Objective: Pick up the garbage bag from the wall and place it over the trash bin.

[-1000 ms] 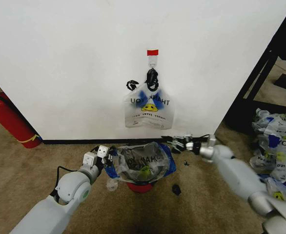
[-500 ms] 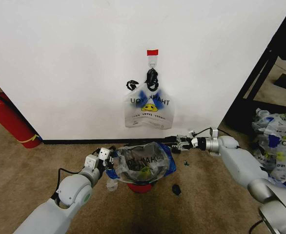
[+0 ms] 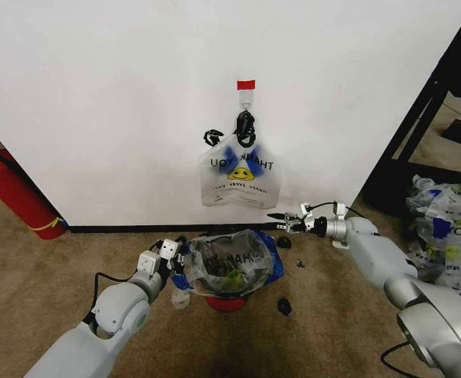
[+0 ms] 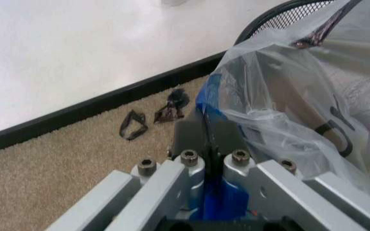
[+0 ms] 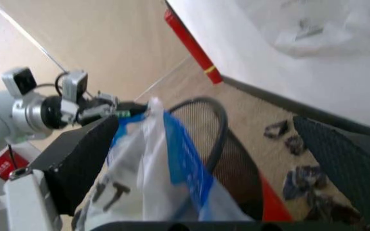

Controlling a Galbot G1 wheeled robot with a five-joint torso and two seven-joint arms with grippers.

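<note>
Left pincer sits at the bin's left rim, jaws together, clamped on the blue edge of the garbage bag; the left wrist view shows blue film pinched between the pads. Right pincer now hangs just off the bin's upper right, fingers apart, nothing in them. A second ago it was almost shut, at the bag's right edge; since then it has opened and moved only a little. I judge that side is let go, so the draping looks mostly done, with the left side not yet released.

Bag lies over the trash bin: thin, crinkly, translucent film, blue edges, dark print, sagging into the mouth. Bin is black wire mesh, round, red base. Another printed bag hangs flat from the small hook under red tape. Floor is tan carpet, with dark scraps near the baseboard.
</note>
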